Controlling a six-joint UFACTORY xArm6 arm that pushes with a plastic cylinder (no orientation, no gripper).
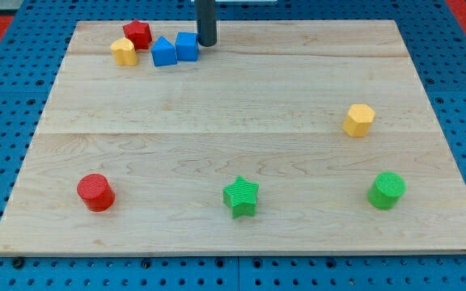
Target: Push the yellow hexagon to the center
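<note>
yellow hexagon (359, 120): light, rigid, slides easily; push its 3 o'clock face.
my tip (206, 44): at 12 o'clock, beside blue cube (187, 46).
claw: none fitted, state untellable.

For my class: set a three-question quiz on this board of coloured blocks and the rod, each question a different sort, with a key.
1. True or false: my tip touches the yellow hexagon.
2. Which block lies nearest my tip? A red cylinder B blue cube C green star
3. Fill in: the green cylinder sits at the view's bottom ____.

Key: 1 false, the tip is at the view's top beside the blue cube; 2 B; 3 right.
</note>
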